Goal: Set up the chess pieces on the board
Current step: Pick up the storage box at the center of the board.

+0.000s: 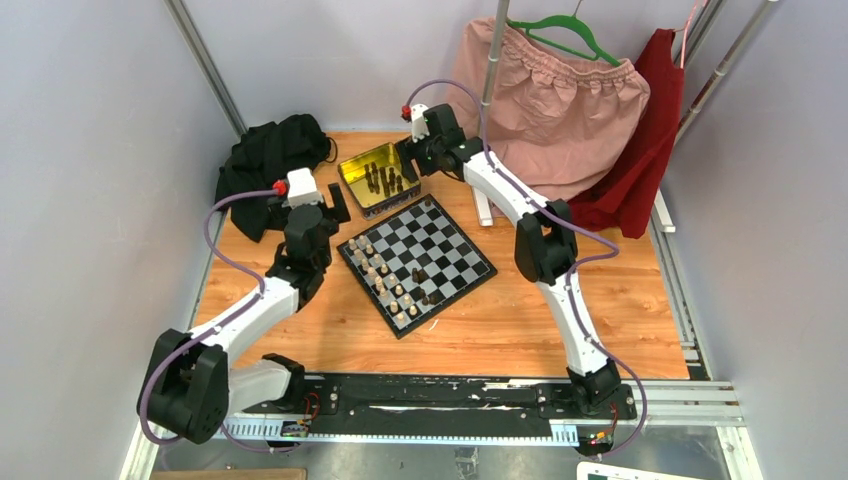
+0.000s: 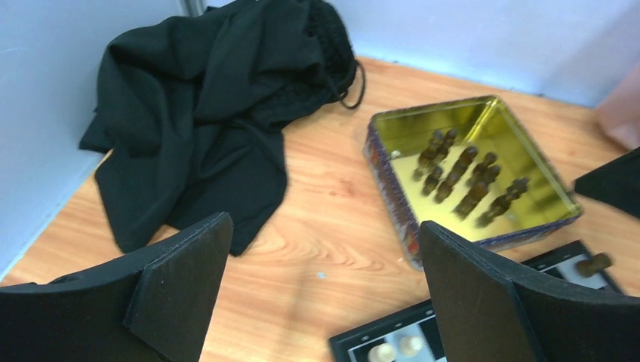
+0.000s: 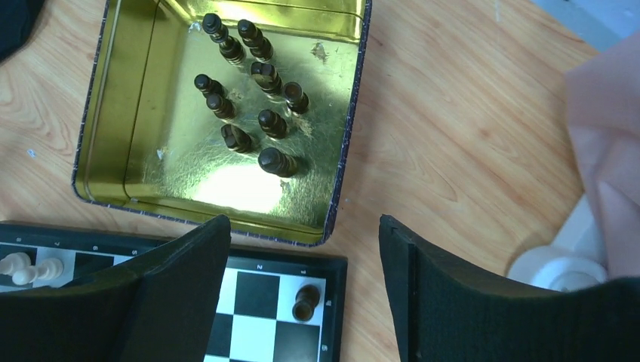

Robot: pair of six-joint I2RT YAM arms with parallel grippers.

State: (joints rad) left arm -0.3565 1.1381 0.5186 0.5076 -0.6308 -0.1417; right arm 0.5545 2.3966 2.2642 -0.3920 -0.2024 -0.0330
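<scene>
The board (image 1: 452, 240) lies tilted at the table's middle. Cream chess pieces (image 1: 382, 278) line its left edge, and a few dark ones (image 1: 427, 285) stand on its near squares. Several more dark pieces (image 3: 249, 98) stand in the yellow tin (image 3: 226, 185) just behind the board. My right gripper (image 3: 303, 237) hovers open over the tin's near rim and the board's corner, where one dark piece (image 3: 306, 302) stands. Left of the tin, my left gripper (image 2: 324, 294) is open above bare wood, with the board's corner (image 2: 362, 343) and two cream pieces (image 2: 394, 351) below it.
A black cloth (image 1: 268, 165) is heaped at the back left. A pink skirt (image 1: 560, 95) on a green hanger and a red garment (image 1: 640, 150) hang from a rack at the back right. The rack's white foot (image 3: 562, 268) is beside my right finger.
</scene>
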